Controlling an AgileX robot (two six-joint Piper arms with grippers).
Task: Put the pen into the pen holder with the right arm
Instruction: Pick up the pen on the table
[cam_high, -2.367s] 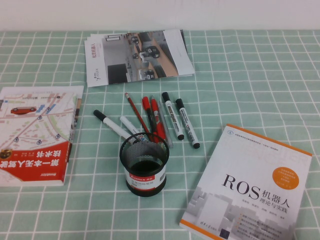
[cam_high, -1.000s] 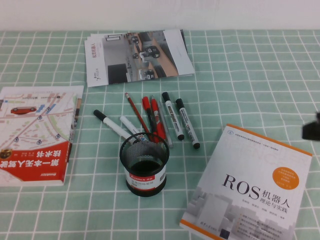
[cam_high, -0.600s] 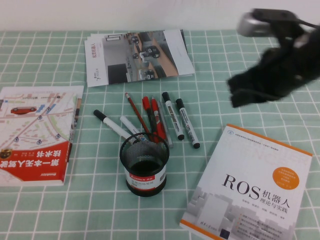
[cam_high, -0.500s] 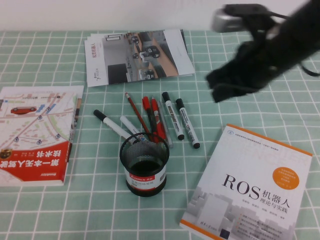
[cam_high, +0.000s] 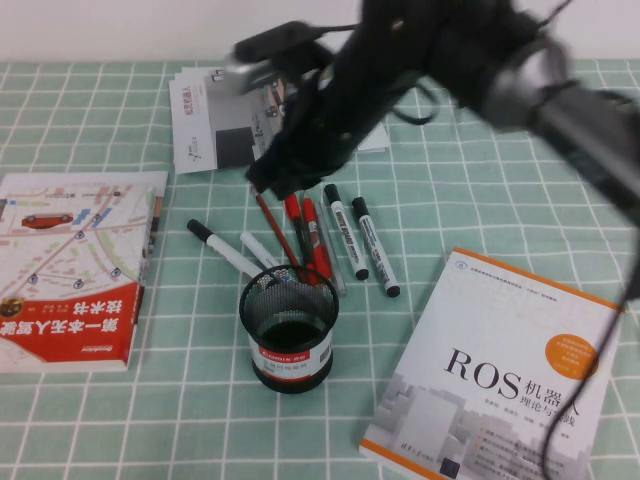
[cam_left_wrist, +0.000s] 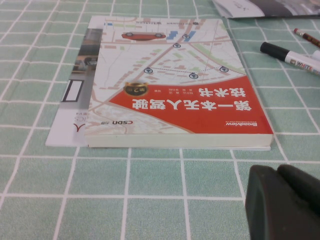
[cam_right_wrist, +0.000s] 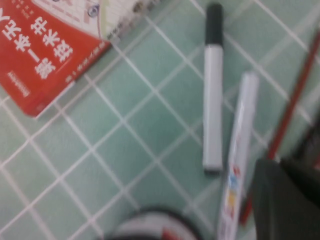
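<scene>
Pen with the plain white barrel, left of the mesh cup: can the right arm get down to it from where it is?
Probably yes. The right gripper, shut, hangs above the pens, close to the pen. The pen lies flat and bare on the cloth, apart from the pen holder; only a second white marker lies near alongside. The left gripper is parked beside the red book.

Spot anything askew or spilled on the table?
Nothing spilled or damaged. The pen holder stands upright; the pen and other markers lie loose on the cloth behind it. The right gripper is shut above them; the left gripper sits by the red book.
</scene>
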